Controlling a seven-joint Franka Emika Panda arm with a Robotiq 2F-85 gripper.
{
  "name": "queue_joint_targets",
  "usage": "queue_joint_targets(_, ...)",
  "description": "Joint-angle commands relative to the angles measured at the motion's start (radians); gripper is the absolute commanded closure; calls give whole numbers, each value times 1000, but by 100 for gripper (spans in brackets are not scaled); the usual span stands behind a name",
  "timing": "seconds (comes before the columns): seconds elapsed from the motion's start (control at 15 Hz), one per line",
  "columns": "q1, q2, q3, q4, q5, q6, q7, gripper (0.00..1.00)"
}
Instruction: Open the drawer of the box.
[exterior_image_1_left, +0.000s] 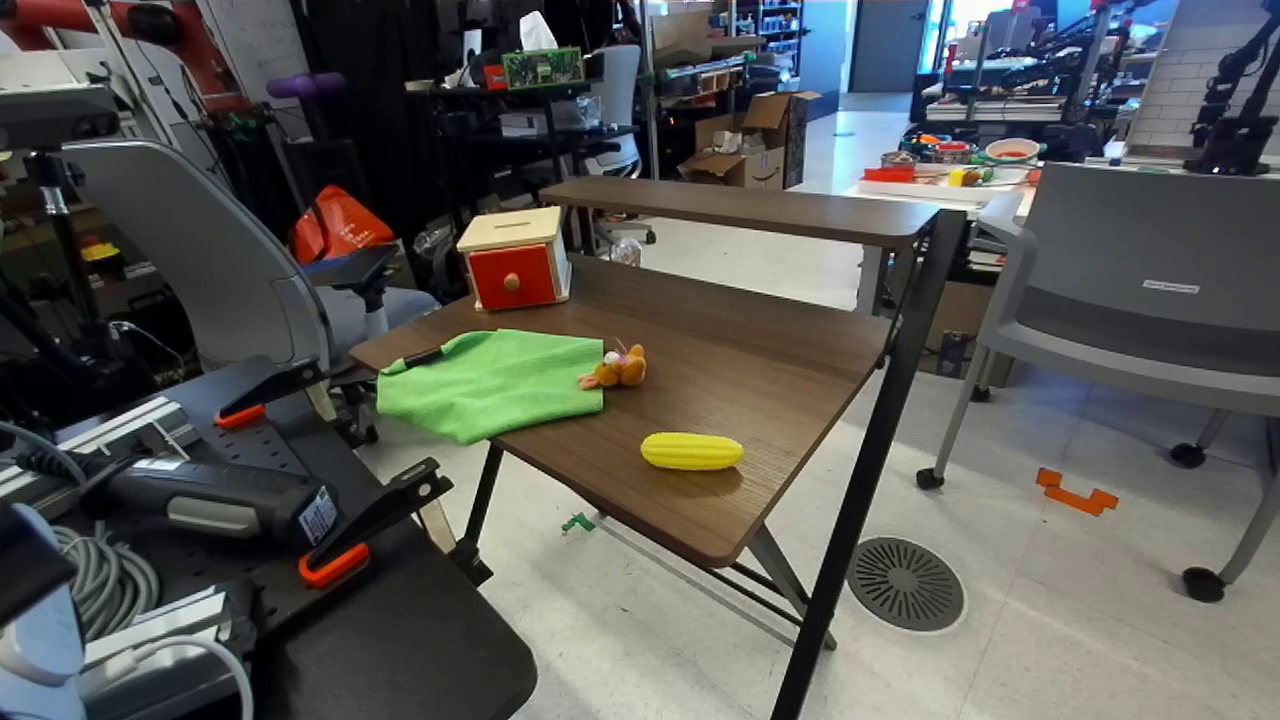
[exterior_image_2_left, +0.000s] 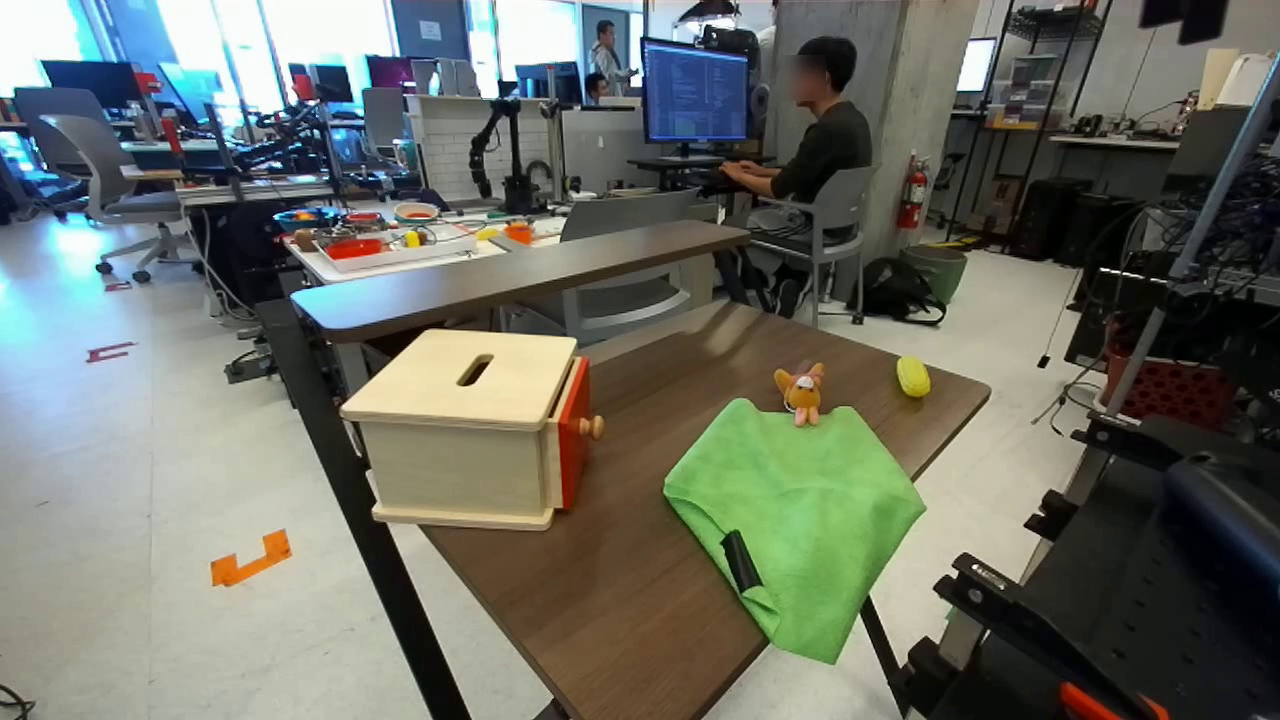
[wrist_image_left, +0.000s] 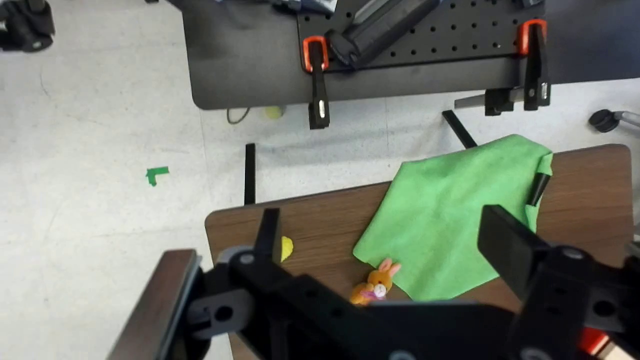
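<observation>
In the wrist view, the gripper (wrist_image_left: 379, 227) had its fingers (wrist_image_left: 505, 250) spread wide, with hold of nothing; a red part of the box (wrist_image_left: 592, 339) showed at lower right, outside the gap between the fingers and partly hidden by the gripper. In an exterior view, the box stood upright on the brown table (exterior_image_1_left: 760, 360), its red drawer (exterior_image_1_left: 512, 276) facing the green cloth (exterior_image_1_left: 500, 380). In an exterior view, the knob (exterior_image_2_left: 592, 428) pointed cloth-ward; the box's long axis lay level.

In the wrist view, the black gripper (wrist_image_left: 385, 232) shows along the lower edge, its two fingers (wrist_image_left: 506, 252) spread wide apart. The tips sit nearly level, facing each other across the gap.
</observation>
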Motion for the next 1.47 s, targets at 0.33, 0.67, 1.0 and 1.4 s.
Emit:
queue_joint_targets(0.33,107,261,136,51,-11,396,-75,0)
queue_joint_targets(0.67,134,461,195,99,-72,614,-210,0)
queue_joint_targets(1.0,187,627,206,204,-193,581,-174,0)
queue_joint_targets(1.4,165,630,230,188,-174,612,-189,0)
